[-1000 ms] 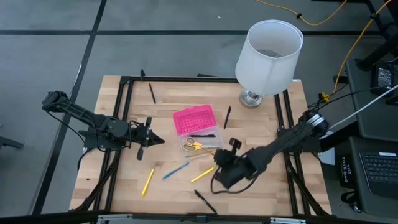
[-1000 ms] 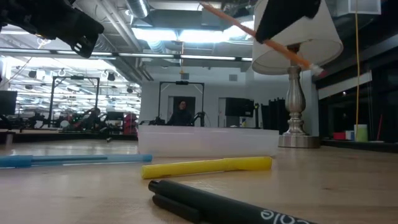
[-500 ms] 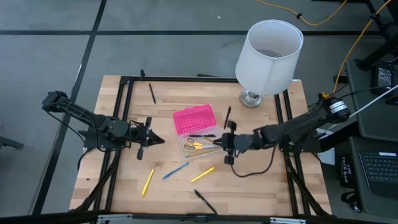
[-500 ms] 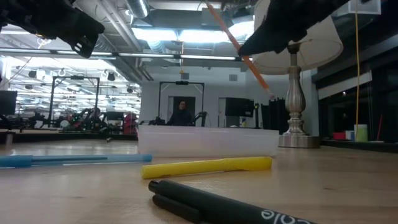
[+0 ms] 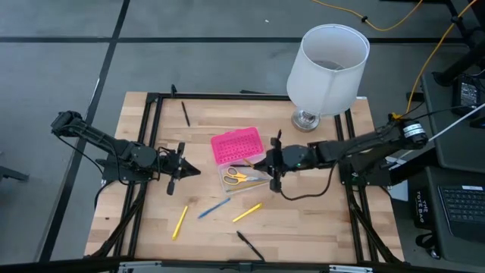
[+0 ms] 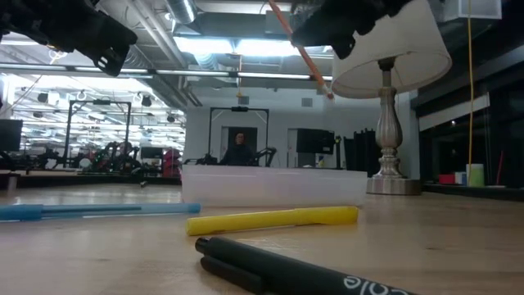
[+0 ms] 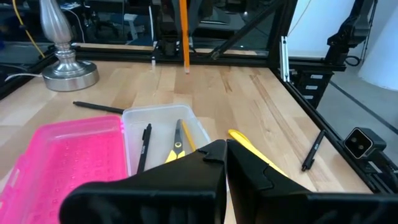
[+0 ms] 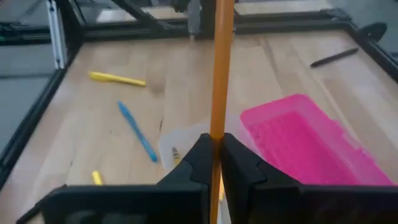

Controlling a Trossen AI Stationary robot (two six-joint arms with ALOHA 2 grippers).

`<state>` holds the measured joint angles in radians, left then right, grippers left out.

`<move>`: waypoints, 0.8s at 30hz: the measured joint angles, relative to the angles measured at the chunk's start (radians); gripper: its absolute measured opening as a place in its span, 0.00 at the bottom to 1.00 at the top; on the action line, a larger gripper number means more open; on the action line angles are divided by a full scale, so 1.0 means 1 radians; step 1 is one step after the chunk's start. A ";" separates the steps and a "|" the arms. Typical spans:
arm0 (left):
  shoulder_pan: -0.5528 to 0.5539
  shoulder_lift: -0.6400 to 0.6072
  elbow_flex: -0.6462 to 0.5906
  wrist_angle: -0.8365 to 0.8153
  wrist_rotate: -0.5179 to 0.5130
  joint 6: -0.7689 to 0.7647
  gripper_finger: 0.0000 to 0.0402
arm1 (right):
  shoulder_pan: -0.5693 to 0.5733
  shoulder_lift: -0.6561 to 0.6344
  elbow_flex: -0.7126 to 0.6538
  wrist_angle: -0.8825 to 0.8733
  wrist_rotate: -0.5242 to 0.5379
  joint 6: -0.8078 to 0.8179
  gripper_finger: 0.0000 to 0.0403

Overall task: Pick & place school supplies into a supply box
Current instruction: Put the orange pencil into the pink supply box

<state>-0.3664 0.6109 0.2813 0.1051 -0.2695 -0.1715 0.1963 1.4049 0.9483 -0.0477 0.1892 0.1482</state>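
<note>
The supply box sits mid-table with its pink lid (image 5: pixel 236 145) open and its clear base (image 5: pixel 244 177) holding yellow-handled scissors (image 5: pixel 236 177) and a black pen (image 7: pixel 144 148). My right gripper (image 5: pixel 273 161) hovers over the base's right end, shut on an orange pencil (image 8: pixel 221 56). My left gripper (image 5: pixel 182 166) waits shut, left of the box and above the table. On the wood near the box lie a blue pen (image 5: pixel 214 208), two yellow pens (image 5: pixel 247 212) (image 5: pixel 179 221) and a black pen (image 5: pixel 249 245). My right gripper pinches the orange pencil's shaft (image 8: pixel 216 127) between its two fingers, coming from the table's right side. A long stretch of the pencil sticks out past the fingertips. The pencil is lifted clear and slants downward (image 6: pixel 304 53), with its lower tip (image 7: pixel 186 67) in the air above the table.
A white lampshade (image 5: pixel 328 62) on a silver base (image 5: pixel 305 119) stands at the far right. Black frame bars (image 5: pixel 148 144) run along the table's sides. Two more black pens (image 5: pixel 277 141) lie near the far edge (image 5: pixel 185 113) and beside the lamp. Bare wood lies in the near right corner.
My right gripper carried the orange pencil from the near right part of the table toward the far edge, reaching the right end of the box's clear base. The pencil stayed lifted and swung from a shallow slant to a steeper one.
</note>
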 joint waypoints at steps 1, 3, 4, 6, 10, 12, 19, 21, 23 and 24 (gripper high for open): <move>0.000 0.000 0.000 0.000 0.000 0.000 0.01 | -0.004 0.012 0.030 -0.048 0.000 -0.001 0.06; 0.000 0.000 0.000 -0.001 0.001 0.000 0.01 | -0.015 0.047 0.084 -0.123 -0.001 -0.008 0.06; 0.000 0.000 0.000 -0.003 0.002 0.000 0.01 | -0.023 0.066 0.108 -0.155 -0.001 -0.023 0.06; 0.000 0.000 0.000 -0.004 0.003 0.000 0.01 | -0.040 0.109 0.151 -0.220 -0.001 -0.050 0.06; 0.000 0.000 0.000 -0.005 0.003 0.001 0.01 | -0.072 0.210 0.245 -0.337 -0.060 -0.088 0.06; 0.000 0.000 0.000 -0.006 0.003 0.001 0.01 | -0.083 0.260 0.296 -0.373 -0.068 -0.124 0.06; 0.000 0.000 0.000 -0.017 0.002 0.001 0.01 | -0.133 0.417 0.470 -0.588 -0.074 -0.205 0.06; 0.000 0.000 0.000 -0.018 0.000 0.001 0.01 | -0.147 0.456 0.509 -0.640 -0.080 -0.205 0.06; 0.000 0.000 0.000 -0.021 -0.001 0.001 0.01 | -0.159 0.491 0.537 -0.662 -0.085 -0.207 0.06; 0.000 0.000 0.000 -0.020 -0.001 0.001 0.01 | -0.165 0.505 0.546 -0.664 -0.097 -0.213 0.06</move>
<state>-0.3664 0.6109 0.2813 0.0847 -0.2707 -0.1703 0.0316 1.9100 1.4944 -0.7120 0.0918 -0.0648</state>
